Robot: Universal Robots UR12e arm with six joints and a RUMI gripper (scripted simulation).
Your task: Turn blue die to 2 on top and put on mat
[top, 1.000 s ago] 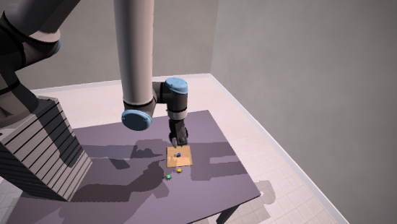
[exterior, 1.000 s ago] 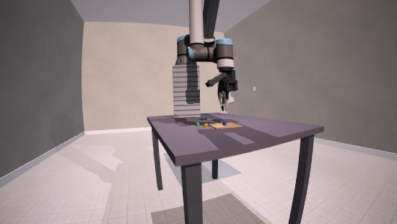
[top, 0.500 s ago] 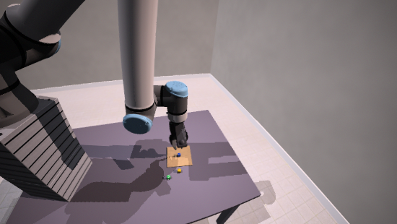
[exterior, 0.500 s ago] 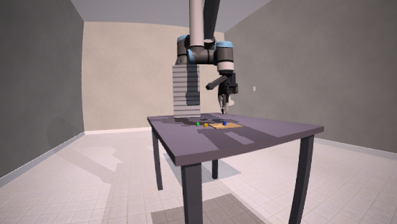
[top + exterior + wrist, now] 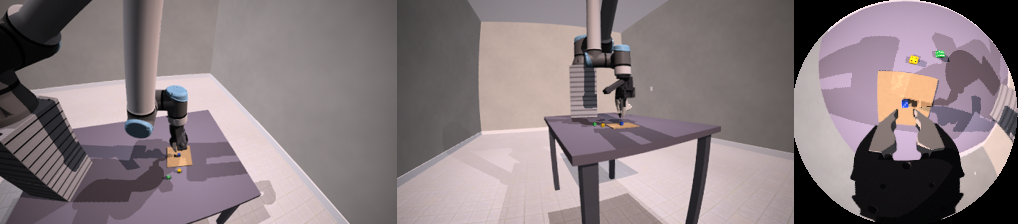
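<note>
In the exterior view the near edge of the purple table (image 5: 628, 152) comes first, and farther back on its top sit three small dice in a row: a green die (image 5: 594, 123) at the left, a yellow die (image 5: 603, 125) just right of it, and the blue die (image 5: 621, 123) at the right, resting on the tan mat (image 5: 631, 126). Both other dice lie off the mat, the yellow one close to its edge and the green one a little farther off. The wrist view shows the blue die (image 5: 905, 104) well inside the mat's border, so it appears fully on the mat already; the number on its top face is too small to read in any view. Above and just beyond the die hangs the gripper (image 5: 620, 112), pointing down, its fingertips above the table surface and not touching the die. Its jaws stand narrowly parted, mostly closed, with nothing between them. Behind the table rises a ribbed grey pedestal (image 5: 577, 94) and the arm's upper links. The step in hand looks like either a check after placing or the approach to a re-grasp. If the top face is not 2, the next move would call for opening the jaws wider, lowering over the die and tipping it without disturbing the yellow die nearby.
</note>
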